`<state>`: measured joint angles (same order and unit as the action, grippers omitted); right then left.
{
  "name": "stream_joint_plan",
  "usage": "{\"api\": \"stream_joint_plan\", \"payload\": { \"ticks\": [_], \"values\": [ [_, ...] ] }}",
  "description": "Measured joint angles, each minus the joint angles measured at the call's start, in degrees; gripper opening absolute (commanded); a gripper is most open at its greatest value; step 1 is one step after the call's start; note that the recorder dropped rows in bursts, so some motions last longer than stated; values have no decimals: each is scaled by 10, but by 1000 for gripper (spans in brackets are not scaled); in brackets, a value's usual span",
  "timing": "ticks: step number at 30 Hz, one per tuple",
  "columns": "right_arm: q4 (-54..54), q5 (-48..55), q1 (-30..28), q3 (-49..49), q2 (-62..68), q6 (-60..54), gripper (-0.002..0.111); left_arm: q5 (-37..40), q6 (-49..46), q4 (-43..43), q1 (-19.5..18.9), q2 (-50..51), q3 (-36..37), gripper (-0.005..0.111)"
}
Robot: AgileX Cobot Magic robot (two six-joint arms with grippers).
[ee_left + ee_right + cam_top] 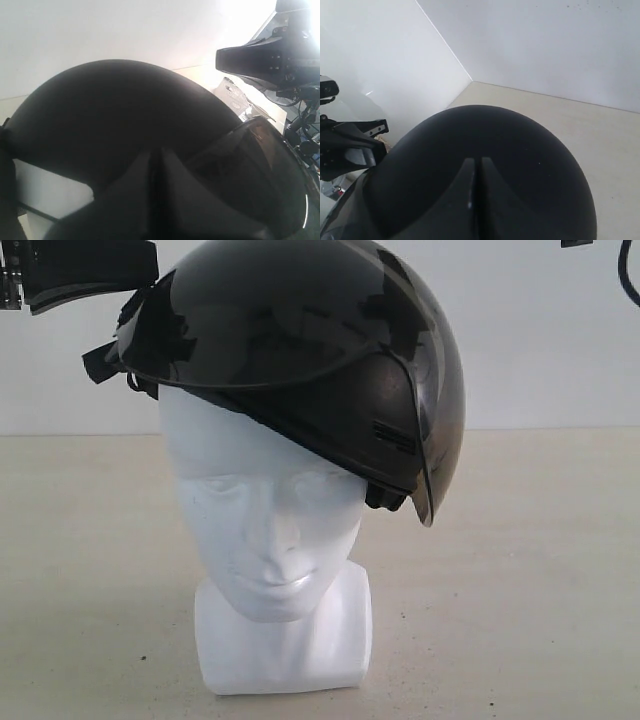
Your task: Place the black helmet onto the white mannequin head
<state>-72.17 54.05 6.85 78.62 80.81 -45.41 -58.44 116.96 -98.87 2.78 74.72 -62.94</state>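
Note:
The black helmet (300, 350) sits tilted on the white mannequin head (265, 530), lower on the right side, with its smoky visor (260, 315) raised over the crown. The face, neck and squarish base are uncovered. A black strap (105, 358) hangs off the helmet's left edge. My left gripper (140, 270) hovers at the upper left beside the helmet rim; its fingers (150, 172) are pressed together over the dark shell (115, 115). My right gripper (477, 165) is shut too, above the rounded shell (520, 150), and nothing shows between its fingers. It is out of the exterior view.
The head stands on a beige table (520, 570) in front of a white wall (540, 340). The right arm (265, 60) shows in the left wrist view, and the left arm (350, 147) in the right wrist view, both close to the helmet.

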Motion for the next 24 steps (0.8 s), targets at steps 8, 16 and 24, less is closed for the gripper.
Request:
{"api": "stream_joint_plan", "payload": {
  "ticks": [8, 16, 24],
  "values": [
    [0, 39, 25, 0, 0, 16, 0, 0, 0, 11, -1, 0, 11, 4],
    [11, 55, 51, 0, 0, 34, 0, 0, -1, 45, -2, -1, 34, 4],
    [15, 67, 51, 0, 0, 46, 0, -10, -1, 44, -3, -9, 34, 4]
  ]
}}
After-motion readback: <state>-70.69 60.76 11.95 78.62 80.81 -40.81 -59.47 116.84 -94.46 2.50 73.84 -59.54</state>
